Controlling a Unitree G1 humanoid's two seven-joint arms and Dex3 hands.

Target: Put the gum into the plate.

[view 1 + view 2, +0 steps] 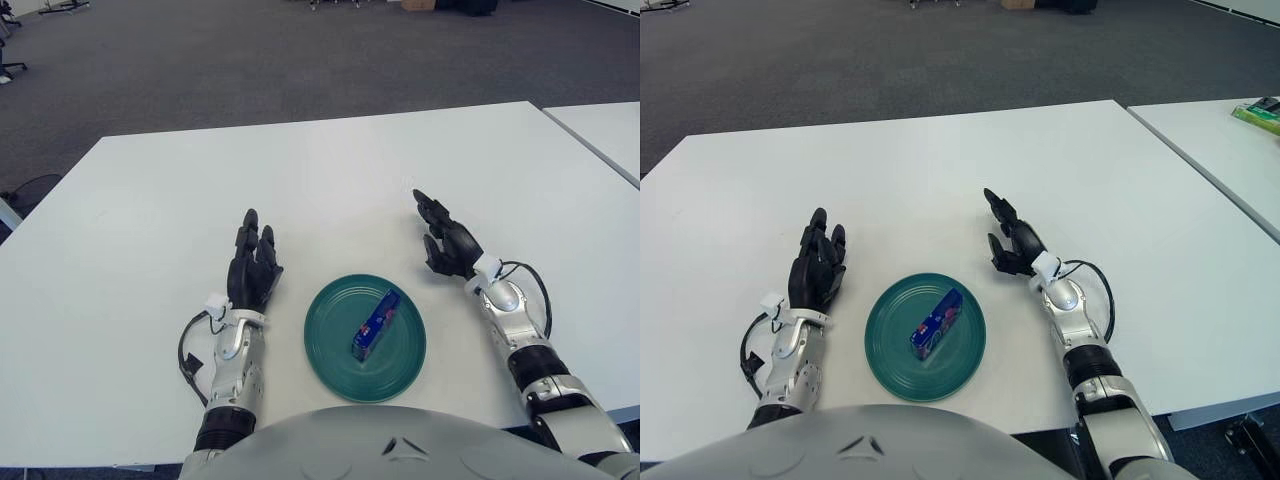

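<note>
A blue gum pack (375,324) lies inside the round green plate (325,345) on the white table, near the front edge; it also shows in the right eye view (936,324). My right hand (447,240) is just right of the plate, above the table, fingers spread and holding nothing. My left hand (253,266) shows left of the plate, fingers straight and relaxed, empty.
The white table (300,180) stretches far ahead and to both sides. A second white table (1220,140) stands at the right with a green item (1262,115) on it. Grey carpet lies beyond.
</note>
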